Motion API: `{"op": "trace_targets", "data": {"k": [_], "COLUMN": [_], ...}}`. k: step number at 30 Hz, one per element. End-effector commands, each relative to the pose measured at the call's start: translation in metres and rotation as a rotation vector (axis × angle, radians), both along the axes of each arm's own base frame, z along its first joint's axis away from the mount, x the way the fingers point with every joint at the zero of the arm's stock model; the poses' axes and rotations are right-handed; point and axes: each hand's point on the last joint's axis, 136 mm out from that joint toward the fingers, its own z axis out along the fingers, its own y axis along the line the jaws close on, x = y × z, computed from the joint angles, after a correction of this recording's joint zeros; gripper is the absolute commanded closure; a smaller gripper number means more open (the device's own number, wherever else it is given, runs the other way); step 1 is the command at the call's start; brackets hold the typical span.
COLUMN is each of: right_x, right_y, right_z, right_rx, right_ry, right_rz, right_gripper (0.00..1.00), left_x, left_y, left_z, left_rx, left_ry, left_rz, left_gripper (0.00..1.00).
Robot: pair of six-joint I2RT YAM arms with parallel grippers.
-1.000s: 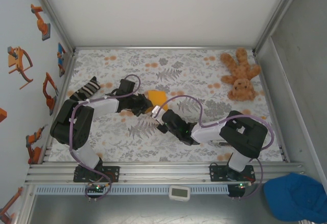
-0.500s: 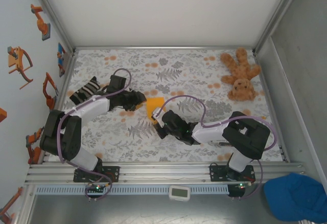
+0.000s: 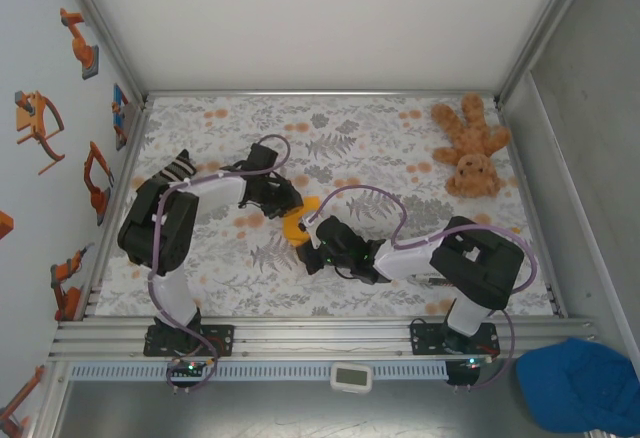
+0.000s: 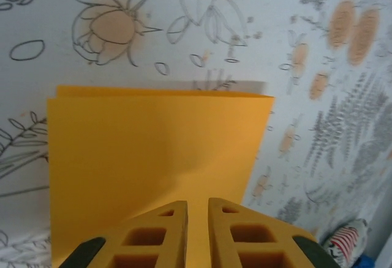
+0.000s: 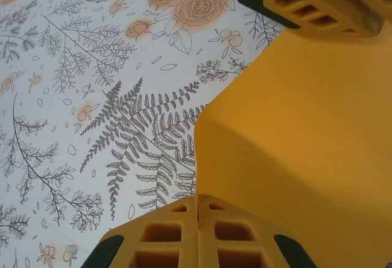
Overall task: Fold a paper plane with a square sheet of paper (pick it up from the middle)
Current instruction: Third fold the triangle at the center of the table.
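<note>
Left tool (image 4: 197, 212), right tool (image 5: 197, 205) — only the right one pinches the sheet (image 4: 153, 139).

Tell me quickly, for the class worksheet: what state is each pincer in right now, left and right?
Left pincer: closing, not yet holding the orange sheet of paper.
Right pincer: closed, holding the same sheet at its edge.

Top camera looks down from behind; both wrist cameras closely face the orange paper (image 4: 153, 152).
</note>
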Motion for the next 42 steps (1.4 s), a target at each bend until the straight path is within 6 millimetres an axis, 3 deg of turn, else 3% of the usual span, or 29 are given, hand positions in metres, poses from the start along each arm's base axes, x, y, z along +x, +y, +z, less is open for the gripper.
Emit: {"op": "trace_targets", "data": {"k": [1,15,29,42], "right_x": [0.003,0.029,0.042,0.041], "right_y": [0.002,-0.019,-0.032,-0.020], "right_z": [-0.001,-0.014,-0.017,-0.017], "right_rx": [0.033,-0.047,-0.139,-0.135], "right_ry": [0.051,0.068,0.048,0.060], "right_rz": [-0.043,-0.258,-0.327,-0.271], "right_gripper": [1.00,1.00,1.00,1.00], "left_x": [-0.008,-0.013,-0.015,-0.015], "left_y": [0.005,0.007,0.006,0.003], "left_z": [-0.014,-0.028,-0.029,-0.028], "left_rx": [0.074,0.118,0.120,0.107], "left_ry": [0.025,0.052,0.049,0.050], "left_rz": [-0.047,-0.087,-0.121,-0.134], "left_gripper": [0.87,0.91,0.92,0.93]}}
